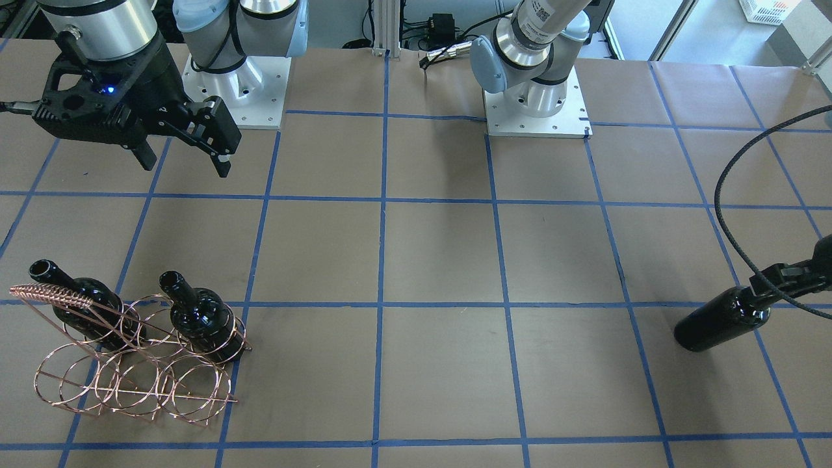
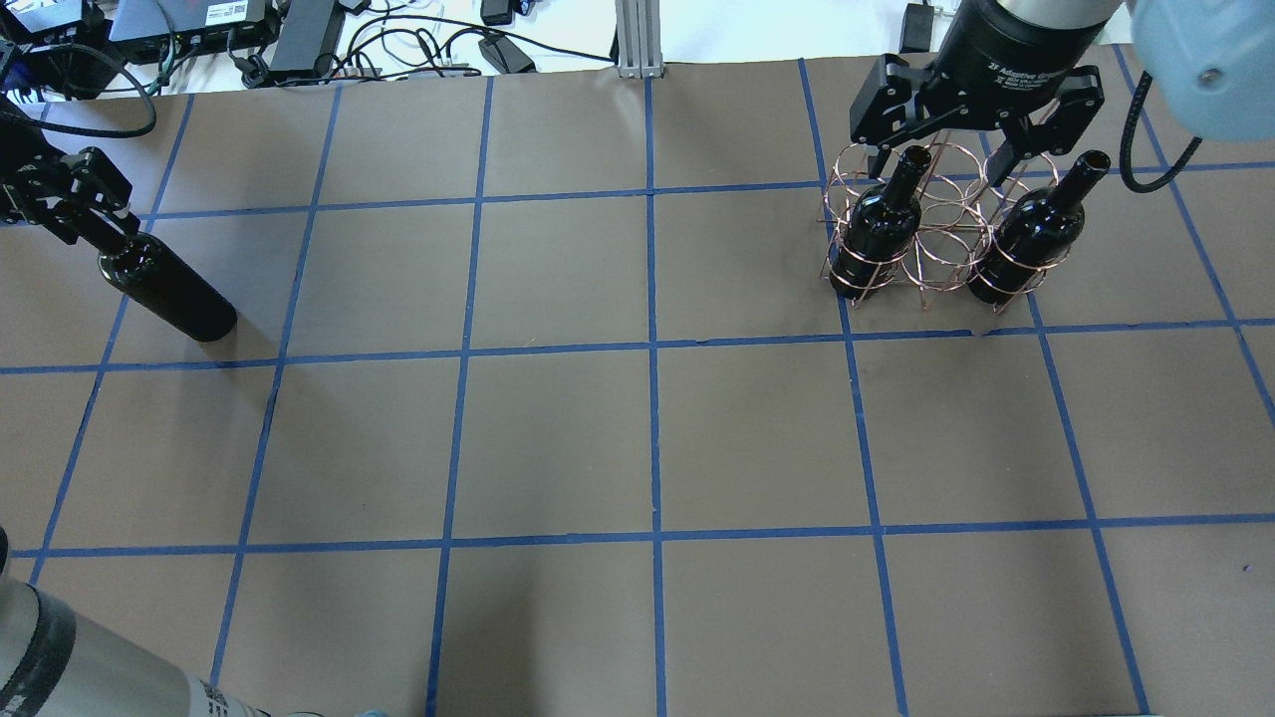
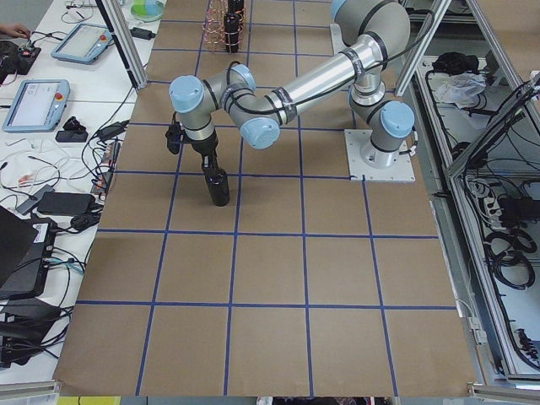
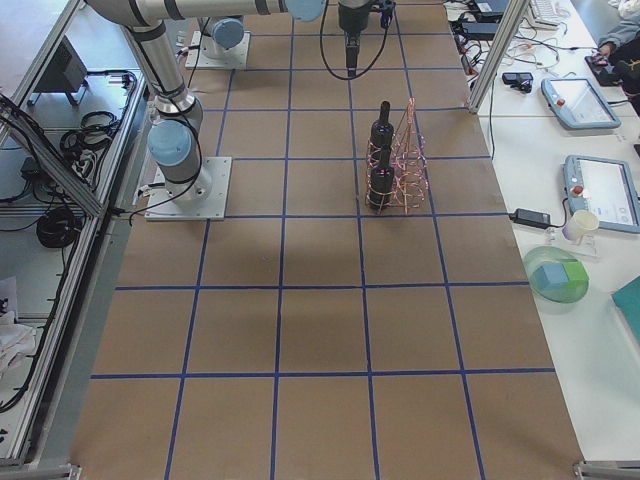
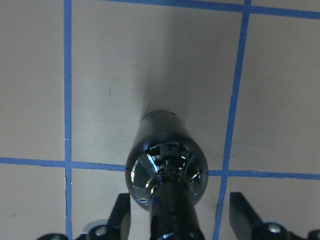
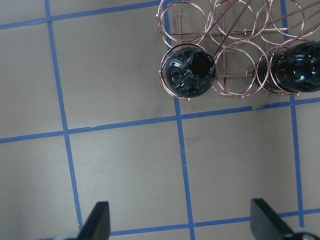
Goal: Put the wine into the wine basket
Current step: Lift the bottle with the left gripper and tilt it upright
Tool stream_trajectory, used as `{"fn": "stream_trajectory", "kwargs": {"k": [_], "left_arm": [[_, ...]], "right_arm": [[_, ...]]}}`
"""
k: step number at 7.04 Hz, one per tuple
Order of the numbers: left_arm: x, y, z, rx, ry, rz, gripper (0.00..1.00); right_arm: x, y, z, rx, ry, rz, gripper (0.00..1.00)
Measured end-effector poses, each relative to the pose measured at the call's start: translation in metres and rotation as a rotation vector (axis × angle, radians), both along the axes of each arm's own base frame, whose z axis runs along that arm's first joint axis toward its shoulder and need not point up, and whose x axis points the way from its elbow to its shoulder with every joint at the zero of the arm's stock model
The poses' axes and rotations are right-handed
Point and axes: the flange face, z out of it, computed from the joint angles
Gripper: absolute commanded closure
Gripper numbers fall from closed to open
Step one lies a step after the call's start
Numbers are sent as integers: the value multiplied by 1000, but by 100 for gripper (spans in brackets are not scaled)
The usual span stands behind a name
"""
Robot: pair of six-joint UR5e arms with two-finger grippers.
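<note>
One black wine bottle (image 2: 169, 289) stands on the table at my far left, also seen in the front view (image 1: 715, 322) and the left wrist view (image 5: 165, 165). My left gripper (image 2: 85, 204) is around its neck, with the fingers (image 5: 121, 215) apart and a gap on each side. The copper wire wine basket (image 2: 936, 239) stands at the far right and holds two alike bottles, one (image 2: 877, 229) at its left end and one (image 2: 1031, 239) at its right end; the middle hoops are bare. My right gripper (image 2: 941, 159) hangs open and empty above the basket (image 6: 235, 75).
The two arm bases (image 1: 536, 104) (image 1: 237, 91) are bolted at the robot side of the table. A black cable (image 1: 721, 195) loops off the left wrist. Cables and boxes (image 2: 299, 30) lie beyond the far edge.
</note>
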Motion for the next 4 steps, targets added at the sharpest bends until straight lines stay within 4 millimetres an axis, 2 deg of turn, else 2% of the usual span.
{"fn": "stream_trajectory", "kwargs": {"k": [1,2,3,4], "left_arm": [[0,0,0,-2,0,0,34],[0,0,0,-3,0,-1,41],[0,-1,0,-4,0,-1,83],[0,-1,0,-4,0,-6,100]], "right_arm": [[0,0,0,0,0,0,0],[0,0,0,0,0,0,0],[0,0,0,0,0,0,0],[0,0,0,0,0,0,0]]}}
